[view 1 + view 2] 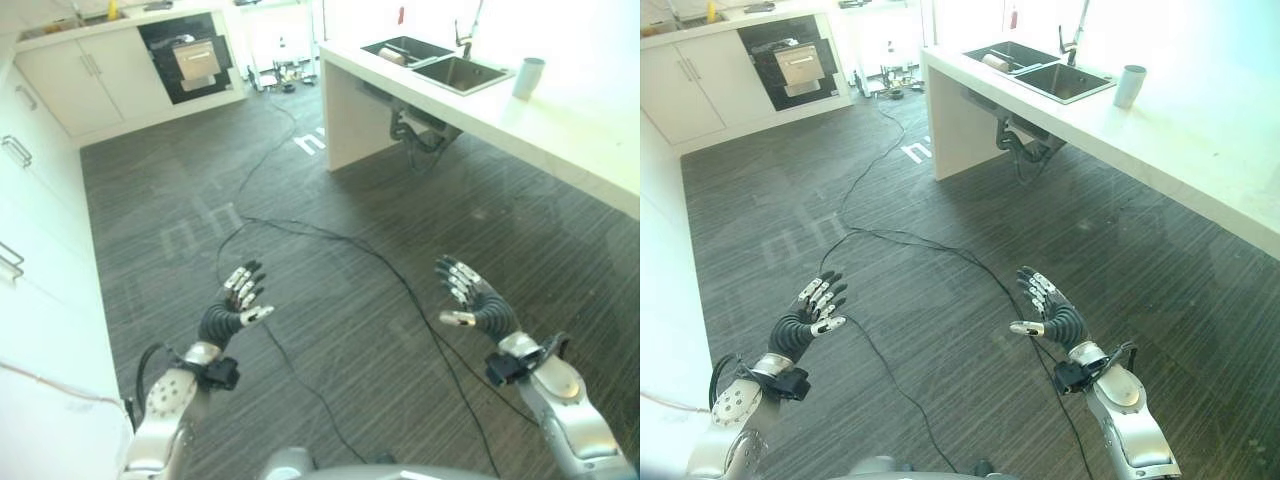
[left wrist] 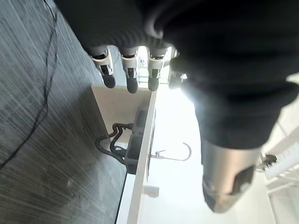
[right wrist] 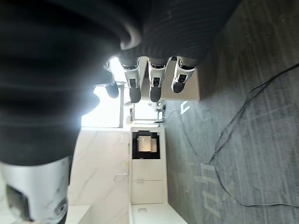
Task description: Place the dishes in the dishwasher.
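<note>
Robot stands mid-floor in the kitchen, facing the dark wood-grain floor (image 1: 400,200). Left hand (image 1: 238,300) and right hand (image 1: 470,297) both raised in front of it, palms turned inward, well apart from each other. Fingers on both are straight and spread; neither carries anything. Both wrist views confirm it: fingertips extended, nothing between them and the thumb.

Dishes: one item, cannot tell what, lies in the far basin of the double sink (image 1: 440,62), and a grey cup (image 1: 528,77) stands upright on the white tabletop (image 1: 560,130) just beside the sink, near the faucet (image 1: 465,35). Both are well apart from the robot.

Dishwasher (image 1: 190,58): dark front in the far cabinet run, a beige cloth hanging on it; contents not visible.

Progress, my judgement: essentially at the start. Nothing picked up, nothing seen loaded. Remaining: walk to the tabletop, take cup and sink item, carry across to the dishwasher, set them in.
</note>
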`<state>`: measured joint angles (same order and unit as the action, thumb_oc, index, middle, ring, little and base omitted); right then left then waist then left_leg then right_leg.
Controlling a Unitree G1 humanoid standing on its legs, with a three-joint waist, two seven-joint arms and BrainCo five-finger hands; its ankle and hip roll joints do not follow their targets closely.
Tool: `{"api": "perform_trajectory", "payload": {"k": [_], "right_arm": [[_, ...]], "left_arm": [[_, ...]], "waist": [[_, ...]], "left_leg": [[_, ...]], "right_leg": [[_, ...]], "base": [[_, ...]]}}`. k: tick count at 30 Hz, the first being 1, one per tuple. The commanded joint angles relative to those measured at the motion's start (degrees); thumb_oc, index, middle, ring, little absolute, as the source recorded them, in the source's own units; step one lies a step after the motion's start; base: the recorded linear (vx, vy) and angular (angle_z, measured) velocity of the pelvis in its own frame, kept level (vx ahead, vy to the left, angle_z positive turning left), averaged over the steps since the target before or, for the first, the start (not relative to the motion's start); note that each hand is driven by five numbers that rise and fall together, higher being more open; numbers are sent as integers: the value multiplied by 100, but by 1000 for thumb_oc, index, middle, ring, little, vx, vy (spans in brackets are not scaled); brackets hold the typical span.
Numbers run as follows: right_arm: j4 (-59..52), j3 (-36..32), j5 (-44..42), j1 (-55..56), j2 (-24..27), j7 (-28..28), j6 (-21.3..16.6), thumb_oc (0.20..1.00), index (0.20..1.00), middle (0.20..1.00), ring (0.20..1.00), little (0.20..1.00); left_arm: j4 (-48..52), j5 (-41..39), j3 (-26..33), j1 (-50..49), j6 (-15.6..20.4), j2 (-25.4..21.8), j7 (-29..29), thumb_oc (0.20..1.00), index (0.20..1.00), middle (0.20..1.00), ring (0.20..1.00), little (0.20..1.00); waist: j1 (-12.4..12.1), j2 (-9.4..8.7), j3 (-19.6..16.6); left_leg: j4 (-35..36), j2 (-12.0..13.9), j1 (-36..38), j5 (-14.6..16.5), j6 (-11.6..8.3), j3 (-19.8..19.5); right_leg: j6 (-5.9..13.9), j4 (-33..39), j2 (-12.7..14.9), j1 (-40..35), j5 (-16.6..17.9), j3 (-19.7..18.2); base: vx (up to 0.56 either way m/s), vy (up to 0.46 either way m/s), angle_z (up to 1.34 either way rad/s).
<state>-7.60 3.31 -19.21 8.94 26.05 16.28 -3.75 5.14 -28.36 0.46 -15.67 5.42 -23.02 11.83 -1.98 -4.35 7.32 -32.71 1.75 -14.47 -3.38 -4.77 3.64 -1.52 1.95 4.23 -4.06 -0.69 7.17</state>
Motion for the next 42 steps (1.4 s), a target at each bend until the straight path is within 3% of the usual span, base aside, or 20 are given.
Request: {"api": "perform_trajectory", "payload": {"k": [1,3,5,7,9,11,12,16,18,22,24,25,29,33,36,37,38,39,41,42], "right_arm": [[-331,-225,-132,-285,116,103,-333,1000,1000,1000,1000,1000],[-388,-272,-82,-219,121,201,-336,1000,1000,1000,1000,1000],[-381,-297,-80,-141,148,271,-412,1000,1000,1000,1000,1000],[-416,-312,-214,-82,285,308,-406,1000,1000,1000,1000,1000],[-535,-398,-246,43,129,372,-314,1000,1000,1000,1000,1000],[-586,-311,-26,20,-114,120,-316,1000,1000,1000,1000,1000],[-491,-329,43,-10,-244,-103,-360,1000,1000,1000,1000,1000],[-366,-166,217,-77,-389,-303,-407,1000,1000,1000,1000,1000],[-359,-153,178,-37,-294,-354,-416,1000,1000,1000,1000,1000],[-362,-369,-235,148,-156,-161,-498,1000,1000,1000,1000,1000],[-362,-413,-635,207,-123,-104,-435,1000,1000,1000,1000,1000],[-373,-378,-594,206,-209,-266,-474,1000,1000,1000,1000,1000],[-421,-368,-599,178,-198,-482,-539,1000,1000,1000,1000,1000],[-513,-449,-571,176,-72,-480,-385,1000,1000,1000,1000,1000],[-561,-508,-528,202,17,-477,-438,1000,1000,1000,1000,1000],[-561,-555,-553,183,63,-488,-494,1000,1000,1000,1000,1000],[-561,-555,-553,183,63,-488,-494,1000,1000,1000,1000,1000],[-593,-643,-593,37,241,-513,-527,1000,1000,1000,1000,1000],[-624,-719,-494,-50,309,-486,-589,1000,1000,1000,1000,1000],[-641,-739,-468,-80,318,-509,-591,1000,1000,1000,1000,1000]], "left_arm": [[224,-241,348,110,405,-122,-36,1000,1000,1000,1000,1000],[294,-300,314,-15,404,-54,-71,1000,1000,1000,1000,1000],[256,-291,281,-101,513,-38,-85,1000,1000,1000,1000,1000],[221,-249,224,-148,627,27,-154,1000,1000,1000,1000,1000],[138,-319,354,68,487,-115,-28,1000,1000,1000,1000,1000],[174,-136,350,210,486,-190,134,1000,1000,1000,1000,1000],[190,-62,324,282,385,-228,236,1000,1000,1000,1000,1000],[167,122,227,314,291,-178,117,1000,1000,1000,1000,1000],[184,100,227,350,274,-244,105,1000,1000,1000,1000,1000],[294,-10,342,333,327,-347,91,1000,1000,1000,1000,1000],[289,27,258,318,349,-317,-4,1000,1000,1000,1000,1000],[266,189,82,309,407,-247,-28,1000,1000,1000,1000,1000],[334,245,13,196,437,-225,91,1000,1000,1000,1000,1000],[423,37,121,206,220,-248,-11,1000,1000,1000,1000,1000],[454,-5,66,207,232,-211,-73,1000,1000,1000,1000,1000],[445,9,16,239,239,-178,-76,1000,1000,1000,1000,1000],[445,9,16,239,239,-178,-76,1000,1000,1000,1000,1000],[372,157,-203,290,357,-95,-180,1000,1000,1000,1000,1000],[379,192,-291,266,380,-28,-245,1000,1000,1000,1000,1000],[359,188,-295,276,382,-31,-231,1000,1000,1000,1000,1000]], "waist": [[5,87,251],[-103,303,229],[-150,342,244],[-157,317,194],[-179,222,6],[-239,110,-87],[-284,122,-157],[-141,424,-134],[-57,392,-93],[140,160,96],[261,122,137],[421,140,187],[487,191,177],[596,227,-168],[679,333,-268],[695,335,-287],[695,335,-287],[673,157,-244],[536,-114,-90],[497,-197,-36]], "left_leg": [[1551,302,528,-56,30,446],[3631,663,715,-795,-170,482],[3771,780,609,-1070,-269,165],[3734,742,665,-808,-226,253],[3763,447,958,-340,37,386],[3771,65,1184,-141,355,199],[3771,-196,1313,4,558,35],[3771,-223,1678,228,721,-89],[3771,-287,1762,255,729,-55],[3771,-381,2156,569,636,-112],[3771,-431,2326,720,634,-188],[3771,-505,2602,886,649,-401],[3771,-522,2985,1199,701,-643],[3761,-381,3431,1398,545,-307],[3091,-134,3320,776,232,-129],[2481,-47,3141,384,79,-98],[2481,-47,3141,384,79,-98],[120,-186,2205,-214,-173,-35],[-2048,-418,790,-98,-72,-132],[-2288,-417,442,-53,-14,-102]], "right_leg": [[411,279,-278,-586,-101,57],[511,305,-357,-922,-405,13],[466,305,-410,-1099,-536,-112],[523,305,-245,-1273,-627,-105],[892,-201,179,-1390,-776,116],[1263,-1416,530,-916,-8,215],[1288,-2580,660,-563,514,165],[1070,-4447,560,609,735,-71],[931,-3867,324,920,318,142],[1001,-1458,179,887,319,656],[1030,-593,71,841,446,472],[1129,-13,85,1285,923,293],[1148,94,199,1524,1234,383],[974,45,88,1085,1107,560],[760,96,-115,882,889,569],[661,162,-191,743,801,539],[661,162,-191,743,801,539],[418,215,-213,422,598,304],[273,200,-56,147,499,35],[254,209,-11,71,487,0]], "base": [[359,236,4],[519,390,15],[386,308,-3],[546,490,-48],[710,608,-64],[557,558,14],[420,487,101],[264,314,84],[251,83,30],[322,-85,68],[488,-110,90],[617,-154,67],[539,-179,32],[535,-221,-53],[360,-214,-41],[186,-153,-74],[467,-381,-72],[437,-338,-54],[368,-276,-69],[309,-107,-148]]}}
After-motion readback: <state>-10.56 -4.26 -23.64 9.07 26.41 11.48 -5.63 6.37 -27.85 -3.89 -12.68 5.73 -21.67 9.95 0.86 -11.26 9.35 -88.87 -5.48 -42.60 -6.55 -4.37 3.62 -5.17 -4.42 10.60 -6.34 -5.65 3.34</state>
